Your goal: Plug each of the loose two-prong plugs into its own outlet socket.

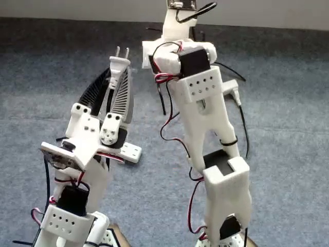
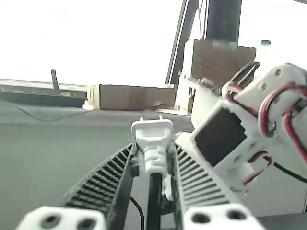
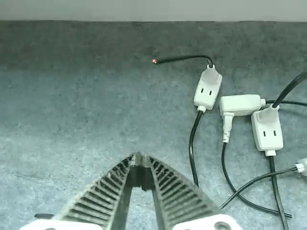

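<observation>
Above nubby grey carpet [image 3: 72,96], the ribbed left tool [image 1: 117,78] clamps a white two-prong plug [image 1: 119,63]; the right tool [image 3: 139,160] is pinched closed, empty.

This looks like a robotics lab or workroom. Two white plastic arms [image 1: 205,103] with bare red and black wires [image 1: 163,78] and exposed black motors [image 1: 194,60] stand on a grey carpet [image 1: 288,103], where corded sockets [image 3: 207,89] lie loose. Beyond the carpet's far edge are cardboard boxes [image 2: 127,97], a dark post [image 2: 223,19] and a bright window [image 2: 86,38] behind them.
</observation>
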`<state>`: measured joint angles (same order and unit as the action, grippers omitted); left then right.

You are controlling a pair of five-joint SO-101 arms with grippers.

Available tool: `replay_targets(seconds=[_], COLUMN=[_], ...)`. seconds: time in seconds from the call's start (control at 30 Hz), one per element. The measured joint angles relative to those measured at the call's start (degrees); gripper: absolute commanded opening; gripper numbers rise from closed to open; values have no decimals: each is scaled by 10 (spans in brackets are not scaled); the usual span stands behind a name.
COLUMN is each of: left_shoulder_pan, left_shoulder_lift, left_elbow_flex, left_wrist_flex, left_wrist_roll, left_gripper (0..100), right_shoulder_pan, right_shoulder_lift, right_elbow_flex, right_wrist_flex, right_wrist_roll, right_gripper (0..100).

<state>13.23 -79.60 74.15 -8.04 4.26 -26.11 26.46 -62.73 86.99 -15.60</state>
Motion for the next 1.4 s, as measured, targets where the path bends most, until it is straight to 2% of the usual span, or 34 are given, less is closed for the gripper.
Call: replay_targets(seconds=[0.33, 0.47, 0.6, 0.8, 0.97, 1.27, 1.4], left_shoulder_pan=[3, 5, -26, -54, -34, -19, -47], left_shoulder_lift=[-4, -4, 47, 221, 364, 501, 510], left_elbow_flex=[22, 32, 0, -157, -293, -532, -615], left_wrist_flex=[0, 9, 84, 225, 345, 579, 650], left_wrist_roll=[-1, -1, -1, -4, -92, -331, -369], left_gripper=[7, 7, 7, 7, 7, 7, 7], right_shoulder_pan=[3, 32, 77, 118, 125, 142, 156], right_shoulder_lift=[-1, -1, -1, -1, -1, -1, -1], right_elbow_flex=[-6, -43, -89, -121, -121, -121, -121], right_wrist_flex=[-1, 0, 4, 6, 6, -1, -1], right_wrist_roll=[0, 0, 0, 0, 1, 1, 1], right_gripper=[6, 6, 6, 6, 6, 6, 8])
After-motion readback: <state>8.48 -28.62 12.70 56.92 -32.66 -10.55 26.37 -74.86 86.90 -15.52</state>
